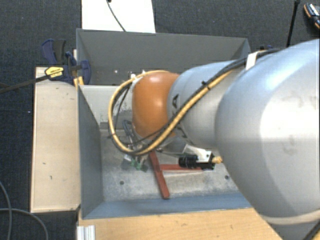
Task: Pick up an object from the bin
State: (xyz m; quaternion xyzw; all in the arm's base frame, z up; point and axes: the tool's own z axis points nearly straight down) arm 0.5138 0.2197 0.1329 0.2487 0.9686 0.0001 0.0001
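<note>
On grey bin floor (200,186), red-brown bars (161,181), arm (240,124) overhead, jaws' state unclear.

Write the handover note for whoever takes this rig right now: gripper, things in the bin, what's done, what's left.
Gripper: low over the bin floor, left of middle, under the arm's orange cover. Whether it is open or shut cannot be told.
Things: a reddish-brown angled bar lies on the floor just right of the gripper. A black and white piece with a yellow tip lies further right, beside the arm.
Done: the arm is down inside the bin. Nothing can be seen held.
Left: grasp one thing, probably the bar as the nearest, and lift it out.
</note>
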